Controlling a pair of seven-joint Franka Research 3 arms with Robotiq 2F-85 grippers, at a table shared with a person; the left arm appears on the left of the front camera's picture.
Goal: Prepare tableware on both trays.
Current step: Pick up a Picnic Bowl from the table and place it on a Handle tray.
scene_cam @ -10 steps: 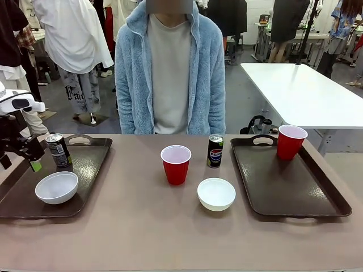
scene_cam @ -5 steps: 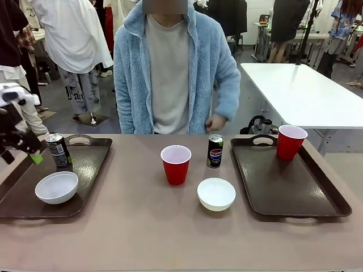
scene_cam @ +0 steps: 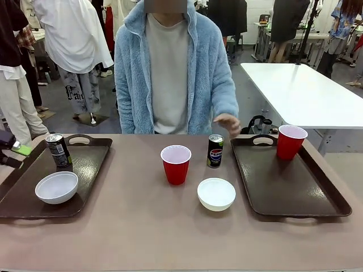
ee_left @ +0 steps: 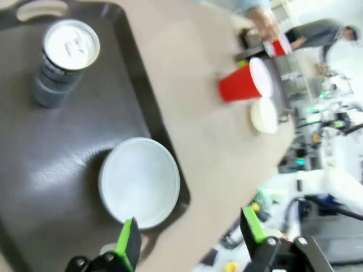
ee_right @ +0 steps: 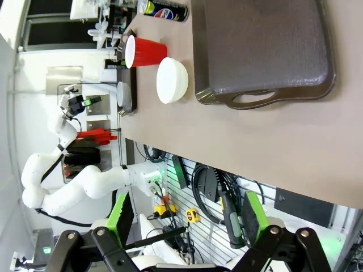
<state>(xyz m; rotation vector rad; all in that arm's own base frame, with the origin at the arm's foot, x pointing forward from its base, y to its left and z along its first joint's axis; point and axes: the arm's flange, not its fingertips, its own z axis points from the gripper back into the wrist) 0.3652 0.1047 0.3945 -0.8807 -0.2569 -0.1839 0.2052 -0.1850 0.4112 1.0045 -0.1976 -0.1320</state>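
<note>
The left tray (scene_cam: 91, 164) holds a dark can (scene_cam: 58, 150) and a white bowl (scene_cam: 57, 187). The right tray (scene_cam: 295, 187) carries a red cup (scene_cam: 291, 141) at its far end. Between the trays on the table stand a second red cup (scene_cam: 176, 164), a Pepsi can (scene_cam: 215, 151) and another white bowl (scene_cam: 216, 194). My left gripper (scene_cam: 13, 151) is at the far left edge, clear of the can. In its wrist view, the left gripper (ee_left: 190, 238) is open above the bowl (ee_left: 140, 182) and the tray's near rim. My right gripper (ee_right: 187, 215) hangs open off the table, empty, facing the right tray (ee_right: 261, 51).
A person in a light blue fleece stands at the far side, one hand (scene_cam: 228, 122) raised just behind the Pepsi can. A white table (scene_cam: 306, 90) stands behind at the right. Bare tabletop lies along the near edge.
My left gripper has turned in place at the far left edge. The person's hand has come up and forward toward the Pepsi can.
</note>
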